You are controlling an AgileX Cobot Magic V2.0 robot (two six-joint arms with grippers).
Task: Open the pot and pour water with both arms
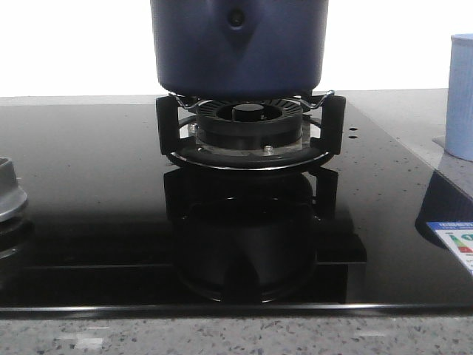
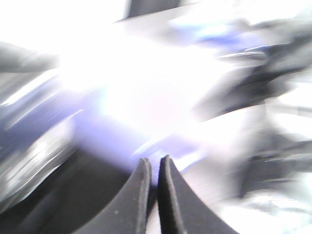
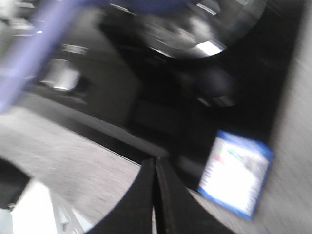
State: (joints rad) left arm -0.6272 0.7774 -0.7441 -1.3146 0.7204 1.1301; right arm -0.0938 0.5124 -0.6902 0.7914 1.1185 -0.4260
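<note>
On the burner grate [image 1: 247, 122] the pot [image 1: 238, 48] is sitting, rim cropped | you are seeing no lid removal or pouring yet | left gripper [image 2: 154, 168] and right gripper [image 3: 155, 168] are riding pressed together, holding nothing.

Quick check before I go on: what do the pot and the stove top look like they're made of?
The pot: likely metal with a dark navy coating, smooth satin sheen, riveted handle bracket. The stove top: probably black glass, glossy enough to mirror the burner and its stand. Neither is certain from looks alone.
</note>
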